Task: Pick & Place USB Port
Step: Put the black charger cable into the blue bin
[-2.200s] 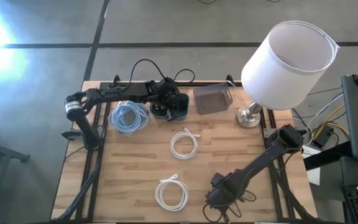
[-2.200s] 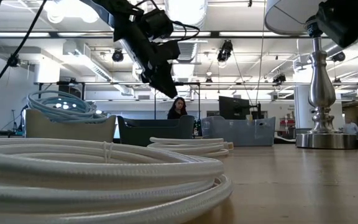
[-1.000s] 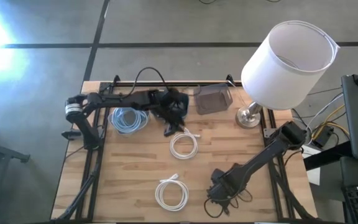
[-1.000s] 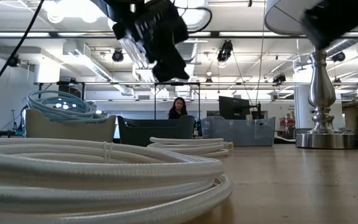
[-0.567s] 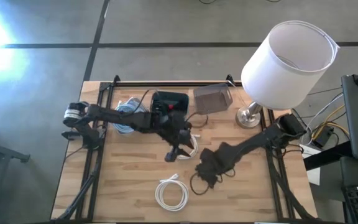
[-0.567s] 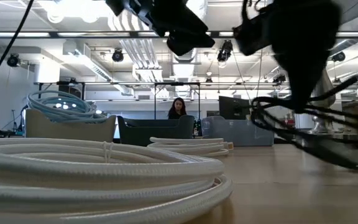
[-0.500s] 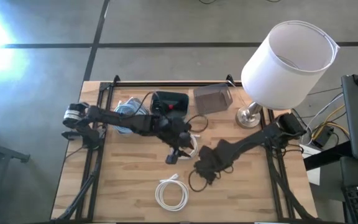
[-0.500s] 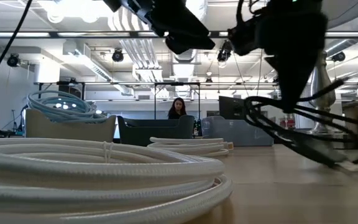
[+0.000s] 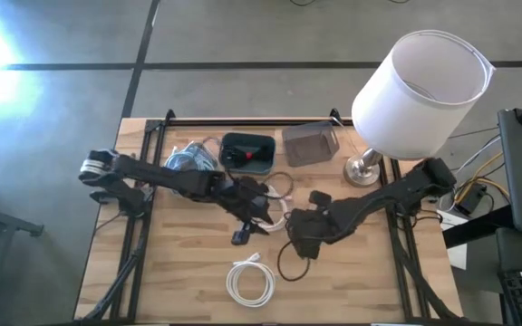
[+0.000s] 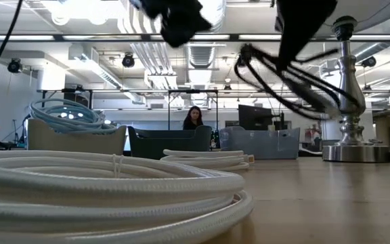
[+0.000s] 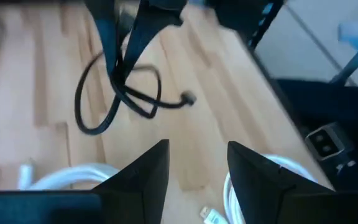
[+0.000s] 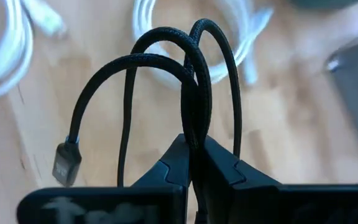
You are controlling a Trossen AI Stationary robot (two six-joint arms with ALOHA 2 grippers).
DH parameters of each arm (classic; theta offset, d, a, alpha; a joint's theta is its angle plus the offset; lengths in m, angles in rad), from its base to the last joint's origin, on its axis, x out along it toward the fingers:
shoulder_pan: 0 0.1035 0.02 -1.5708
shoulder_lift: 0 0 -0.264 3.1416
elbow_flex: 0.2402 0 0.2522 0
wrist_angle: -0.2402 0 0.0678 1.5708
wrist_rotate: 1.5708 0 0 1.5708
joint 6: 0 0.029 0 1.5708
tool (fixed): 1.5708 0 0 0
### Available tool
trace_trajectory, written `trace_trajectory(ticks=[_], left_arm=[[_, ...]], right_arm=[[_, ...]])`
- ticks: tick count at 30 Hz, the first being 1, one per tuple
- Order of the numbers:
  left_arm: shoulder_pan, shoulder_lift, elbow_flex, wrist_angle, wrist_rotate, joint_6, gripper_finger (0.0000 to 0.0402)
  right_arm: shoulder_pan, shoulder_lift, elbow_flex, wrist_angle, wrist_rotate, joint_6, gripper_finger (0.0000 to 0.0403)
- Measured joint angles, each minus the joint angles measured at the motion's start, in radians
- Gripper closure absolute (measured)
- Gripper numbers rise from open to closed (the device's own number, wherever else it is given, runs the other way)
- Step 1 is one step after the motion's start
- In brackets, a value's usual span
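Observation:
A black USB cable [image 12: 191, 81], bunched into a few loops, hangs from my right gripper [image 9: 301, 241], which is shut on it above the table's middle. Its plug [image 12: 64, 163] dangles free. In the low view the loops [image 10: 283, 74] hang clear of the wood. My left gripper [image 9: 240, 237] hovers open just left of the right one, holding nothing, and its wrist view shows the hanging cable [image 11: 120, 87] ahead of its fingers. One white cable coil [image 9: 250, 282] lies near the front edge. Another white coil [image 9: 282, 215] lies under the two arms. My right gripper pinches the black cable's gathered loops [image 12: 193, 127] between its two fingers. Several strands pass through the pinch side by side. The loops and the plug end hang loose and slack, lifted clear of the table.
A blue cable coil [image 9: 187, 161], a black tray [image 9: 247, 152] and a grey box [image 9: 309, 145] line the far edge. A lamp with a white shade [image 9: 421, 81] stands at the far right. Bare wood lies at the near left and near right.
My right gripper has come from the near edge toward the table's middle and risen, and the black cable is lifted from trailing over the wood to hanging clear. My left gripper has travelled from over the black tray toward the near edge, to the table's middle.

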Motion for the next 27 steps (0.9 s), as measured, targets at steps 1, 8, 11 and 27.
trace_trajectory(ticks=[1, 8, 11, 27], left_arm=[[0.000, -0.027, 0.000, 0.000, -0.001, 0.004, 0.0236], [-0.002, -0.149, -0.181, 0.235, -0.113, 0.017, 0.0238], [-0.001, -0.145, -0.305, 0.481, -0.135, -0.007, 0.0239], [0.004, -0.136, -0.421, 0.595, -0.322, -0.005, 0.0239]], right_arm=[[0.001, -0.023, -0.004, 0.007, 0.033, -0.002, 0.0383], [-0.026, -0.094, -0.165, 0.464, 0.168, -0.151, 0.0383], [-0.049, -0.078, -0.222, 0.657, 0.141, -0.261, 0.0383], [-0.095, -0.078, -0.235, 0.695, 0.067, -0.309, 0.0383]])
